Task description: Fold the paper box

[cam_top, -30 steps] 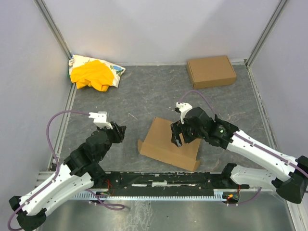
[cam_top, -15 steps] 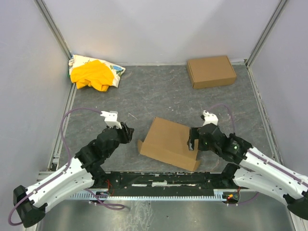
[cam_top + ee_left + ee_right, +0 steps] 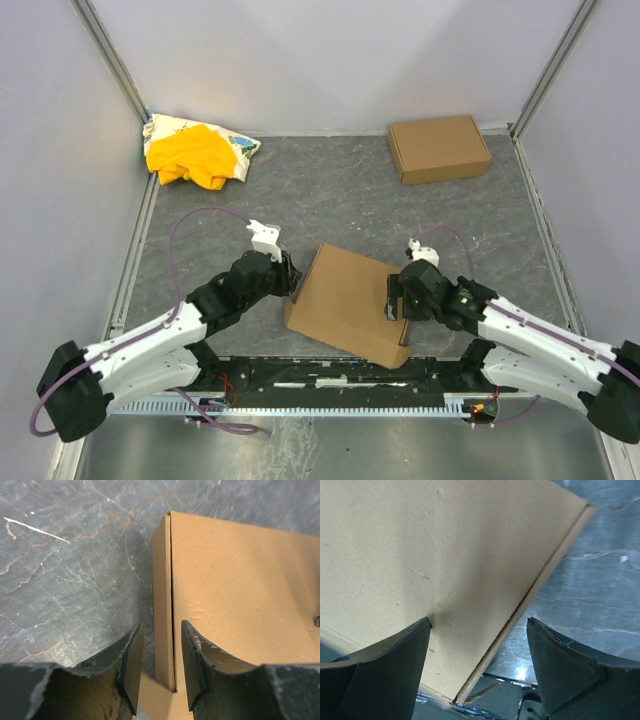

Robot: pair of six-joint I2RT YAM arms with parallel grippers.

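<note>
The paper box (image 3: 345, 300) lies near the front of the table as a shallow, closed-looking brown cardboard shape. My left gripper (image 3: 290, 278) is at its left edge. In the left wrist view the gripper (image 3: 161, 667) stands open, astride the box's upright side wall (image 3: 162, 605), with a gap on each side. My right gripper (image 3: 397, 297) is over the box's right edge. In the right wrist view the gripper (image 3: 479, 630) is open wide: one fingertip (image 3: 422, 630) touches the lid (image 3: 445, 555), while the other hangs beyond the edge over the table.
A ready-made brown cardboard box (image 3: 439, 148) sits at the back right. A yellow-and-white cloth heap (image 3: 197, 152) lies at the back left. The black mounting rail (image 3: 330, 372) runs just in front of the paper box. Grey walls enclose the table.
My left gripper has moved right, from clear of the box to its left edge. My right gripper left the lid's top, swung right, and is now over the right edge.
</note>
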